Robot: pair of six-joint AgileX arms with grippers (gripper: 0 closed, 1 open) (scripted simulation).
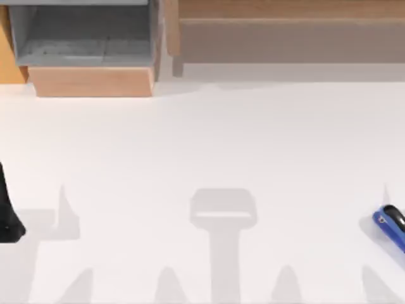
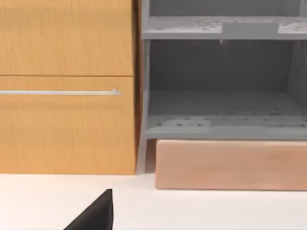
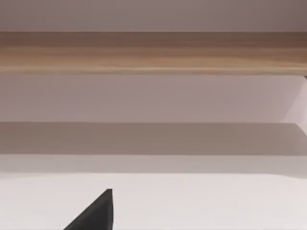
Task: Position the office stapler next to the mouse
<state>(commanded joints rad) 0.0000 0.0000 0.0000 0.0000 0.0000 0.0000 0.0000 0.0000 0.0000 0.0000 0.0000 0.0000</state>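
The office stapler (image 1: 392,227) is bright blue with a black upper arm. It lies on the white table at the far right edge of the top view, partly cut off. A black angular part of my left gripper shows at the far left edge, also cut off. A wide stretch of table separates the two. A black corner of my left gripper (image 2: 96,215) shows low in the left wrist view, above the table and facing the cabinet. A black corner of my right gripper (image 3: 96,215) shows the same way in the right wrist view, facing the back wall.
A wooden cabinet (image 2: 67,96) with a drawer handle and a grey open shelf unit (image 1: 88,35) on a wooden base stand at the back left. A long wooden ledge (image 1: 285,12) runs along the back right. Arm shadows fall on the table's front.
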